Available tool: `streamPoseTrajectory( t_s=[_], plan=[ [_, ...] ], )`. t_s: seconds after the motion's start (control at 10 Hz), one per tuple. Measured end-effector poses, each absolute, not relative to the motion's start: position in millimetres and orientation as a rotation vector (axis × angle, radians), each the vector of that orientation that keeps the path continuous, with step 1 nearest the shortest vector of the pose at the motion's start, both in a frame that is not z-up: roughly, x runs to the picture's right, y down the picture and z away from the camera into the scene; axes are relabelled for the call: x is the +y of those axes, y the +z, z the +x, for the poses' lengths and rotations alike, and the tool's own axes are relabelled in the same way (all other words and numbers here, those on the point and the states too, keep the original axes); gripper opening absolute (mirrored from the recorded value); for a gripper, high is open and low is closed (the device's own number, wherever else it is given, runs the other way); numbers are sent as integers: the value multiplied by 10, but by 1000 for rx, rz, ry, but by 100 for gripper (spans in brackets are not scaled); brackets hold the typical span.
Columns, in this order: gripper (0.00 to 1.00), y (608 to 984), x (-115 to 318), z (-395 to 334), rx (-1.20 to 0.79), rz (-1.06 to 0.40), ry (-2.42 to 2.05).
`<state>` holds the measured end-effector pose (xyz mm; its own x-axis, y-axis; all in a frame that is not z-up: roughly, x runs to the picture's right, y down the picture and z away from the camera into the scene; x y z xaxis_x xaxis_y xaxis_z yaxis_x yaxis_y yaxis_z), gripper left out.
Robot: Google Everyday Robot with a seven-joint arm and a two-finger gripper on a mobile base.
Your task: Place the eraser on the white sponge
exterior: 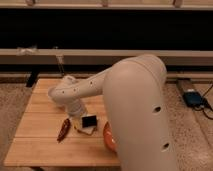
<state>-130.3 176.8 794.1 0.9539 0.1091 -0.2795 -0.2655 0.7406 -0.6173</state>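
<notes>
The eraser [90, 121], a small flat black block, lies over the white sponge [85, 130], a cream pad on the wooden table [40, 145]. Only the sponge's front and left edges show beneath the block. My gripper [79, 113] is at the end of the white arm [95, 87], directly above and to the left of the eraser, against or very close to it. I cannot tell whether the eraser rests on the sponge or is held just above it.
A slim reddish-brown chili-like object [63, 129] lies left of the sponge. A round orange plate [107, 137] is to the right, half hidden by my arm's large body [140, 125]. A slim clear bottle [59, 63] stands at the table's back edge.
</notes>
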Motion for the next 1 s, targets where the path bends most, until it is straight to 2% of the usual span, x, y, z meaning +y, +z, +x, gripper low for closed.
streamPoseTrajectory(
  t_s=[0.6,1.0],
  plan=[
    [80,7704,1607,-1333,221,-684,192],
    [80,7702,1607,-1340,217,-684,193]
  ],
)
